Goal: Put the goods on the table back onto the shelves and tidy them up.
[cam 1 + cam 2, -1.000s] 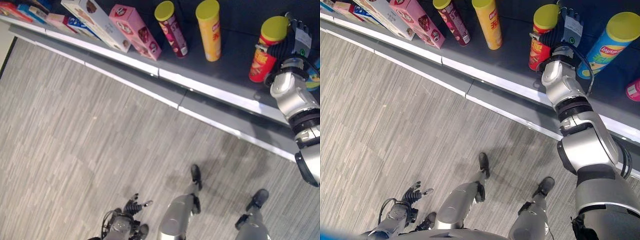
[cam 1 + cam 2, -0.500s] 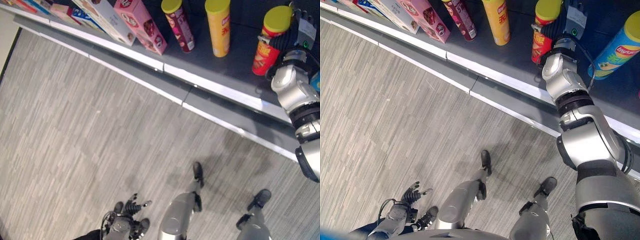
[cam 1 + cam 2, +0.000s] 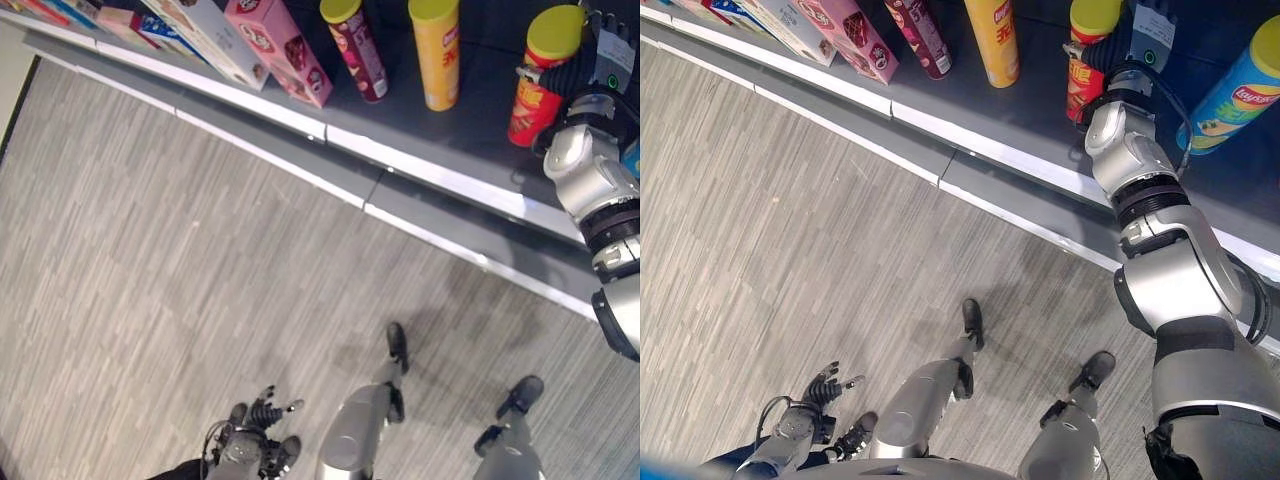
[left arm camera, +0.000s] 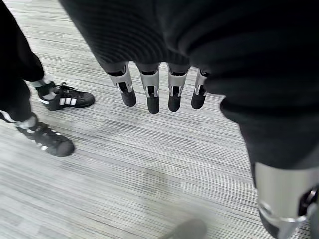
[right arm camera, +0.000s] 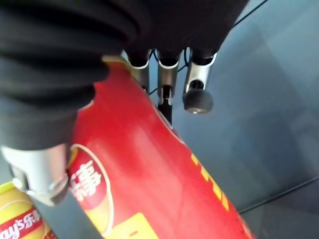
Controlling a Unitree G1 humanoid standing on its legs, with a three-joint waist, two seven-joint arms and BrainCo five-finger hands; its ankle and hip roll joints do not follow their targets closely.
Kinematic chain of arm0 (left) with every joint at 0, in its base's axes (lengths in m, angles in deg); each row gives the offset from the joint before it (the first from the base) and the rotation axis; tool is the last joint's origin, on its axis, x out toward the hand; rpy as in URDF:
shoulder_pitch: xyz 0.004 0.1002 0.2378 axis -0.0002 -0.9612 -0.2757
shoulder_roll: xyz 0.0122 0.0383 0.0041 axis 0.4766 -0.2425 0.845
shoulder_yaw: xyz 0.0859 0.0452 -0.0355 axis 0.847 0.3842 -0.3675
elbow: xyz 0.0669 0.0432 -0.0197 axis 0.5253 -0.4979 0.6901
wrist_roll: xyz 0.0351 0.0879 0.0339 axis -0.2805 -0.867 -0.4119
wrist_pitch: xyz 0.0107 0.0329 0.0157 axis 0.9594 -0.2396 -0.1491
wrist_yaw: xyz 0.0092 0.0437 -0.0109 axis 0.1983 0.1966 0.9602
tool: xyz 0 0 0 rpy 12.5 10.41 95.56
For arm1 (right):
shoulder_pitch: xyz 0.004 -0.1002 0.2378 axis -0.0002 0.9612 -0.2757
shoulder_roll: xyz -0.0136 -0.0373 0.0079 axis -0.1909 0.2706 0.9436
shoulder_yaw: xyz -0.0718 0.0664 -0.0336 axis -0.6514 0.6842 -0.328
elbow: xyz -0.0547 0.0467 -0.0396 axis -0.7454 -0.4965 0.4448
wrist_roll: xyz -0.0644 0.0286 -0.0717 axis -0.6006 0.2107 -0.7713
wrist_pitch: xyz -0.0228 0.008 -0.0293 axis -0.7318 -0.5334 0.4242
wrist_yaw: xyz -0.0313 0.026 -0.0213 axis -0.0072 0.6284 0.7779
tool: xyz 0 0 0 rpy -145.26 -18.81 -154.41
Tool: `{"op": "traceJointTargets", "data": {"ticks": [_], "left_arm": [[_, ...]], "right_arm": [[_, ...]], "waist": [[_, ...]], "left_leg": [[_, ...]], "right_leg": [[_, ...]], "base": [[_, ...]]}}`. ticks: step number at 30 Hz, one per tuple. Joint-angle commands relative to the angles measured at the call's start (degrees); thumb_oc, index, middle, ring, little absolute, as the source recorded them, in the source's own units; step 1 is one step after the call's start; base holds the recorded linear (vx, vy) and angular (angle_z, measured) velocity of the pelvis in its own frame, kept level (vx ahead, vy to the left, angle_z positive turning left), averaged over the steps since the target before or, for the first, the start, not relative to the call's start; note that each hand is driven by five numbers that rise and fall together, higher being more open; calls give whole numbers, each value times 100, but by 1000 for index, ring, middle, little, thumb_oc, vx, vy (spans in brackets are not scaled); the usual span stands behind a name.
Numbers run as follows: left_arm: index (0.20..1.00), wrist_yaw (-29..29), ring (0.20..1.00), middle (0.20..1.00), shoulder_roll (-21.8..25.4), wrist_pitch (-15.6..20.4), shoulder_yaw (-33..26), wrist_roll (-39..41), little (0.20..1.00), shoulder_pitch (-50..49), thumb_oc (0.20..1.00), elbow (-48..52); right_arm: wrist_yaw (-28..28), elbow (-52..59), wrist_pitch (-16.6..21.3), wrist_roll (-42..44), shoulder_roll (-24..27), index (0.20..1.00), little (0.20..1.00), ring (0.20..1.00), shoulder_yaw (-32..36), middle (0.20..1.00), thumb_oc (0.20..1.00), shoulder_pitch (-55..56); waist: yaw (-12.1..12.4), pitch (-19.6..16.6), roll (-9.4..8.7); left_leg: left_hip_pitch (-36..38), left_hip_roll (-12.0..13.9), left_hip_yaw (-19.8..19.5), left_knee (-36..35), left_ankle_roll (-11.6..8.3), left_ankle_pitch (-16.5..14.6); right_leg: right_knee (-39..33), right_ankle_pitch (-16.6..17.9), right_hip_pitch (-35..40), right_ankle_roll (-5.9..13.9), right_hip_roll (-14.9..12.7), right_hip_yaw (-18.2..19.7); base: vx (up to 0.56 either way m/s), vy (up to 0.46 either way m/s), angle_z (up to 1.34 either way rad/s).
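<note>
Right hand: the right hand (image 3: 1130,45) is wrapped around the red can (image 3: 535,95), steadying it upright for placement.
Red can: on the shelf (image 3: 440,150), beside the yellow can (image 3: 437,55).
Left hand: the left hand (image 4: 159,94) hangs idle, fingers loose, over the floor (image 3: 180,260).
</note>
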Motion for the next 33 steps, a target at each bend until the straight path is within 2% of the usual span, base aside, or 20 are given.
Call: {"op": "traceJointTargets", "data": {"ticks": [1, 23, 24, 25, 33], "left_arm": [[1000, 109, 1000, 1000, 344, 69, 414, 200, 1000, 351, 1000, -76], [1000, 92, 1000, 1000, 414, 78, 441, 207, 1000, 303, 1000, -37], [1000, 89, 1000, 1000, 413, 80, 439, 210, 1000, 301, 1000, -26], [1000, 93, 1000, 1000, 414, 80, 444, 210, 1000, 300, 1000, -17], [1000, 74, 1000, 1000, 437, 53, 436, 194, 1000, 354, 1000, 0]], "right_arm": [[210, -38, 152, -239, 207, 200, 200, 200, -425, 200, 200, -787], [130, -299, 224, -51, 85, 200, 200, 200, -538, 200, 200, -892], [128, -304, 218, -46, 75, 304, 304, 304, -536, 304, 304, -887], [129, -302, 222, -49, 73, 1000, 1000, 1000, -533, 1000, 1000, -884], [197, 40, 258, -18, 91, 1000, 1000, 1000, -460, 1000, 1000, -832]], "waist": [[223, 158, 52], [316, 141, 16], [322, 139, 14], [325, 144, 11], [269, 144, -26]], "left_leg": [[432, 328, 95, 41, -772, -19], [367, 326, 8, 41, -775, 8], [371, 320, 11, 41, -770, 4], [371, 320, 13, 41, -769, 2], [431, 318, 43, 41, -766, -21]], "right_leg": [[1332, -423, -785, -45, -60, 501], [1216, -342, -709, -24, -60, 384], [1225, -342, -714, -26, -56, 391], [1228, -337, -719, -27, -58, 397], [1200, -315, -675, -22, -52, 423]], "base": [[0, 0, 0], [0, 0, 0], [0, 0, 0], [0, 0, 0], [0, 0, 0]]}}
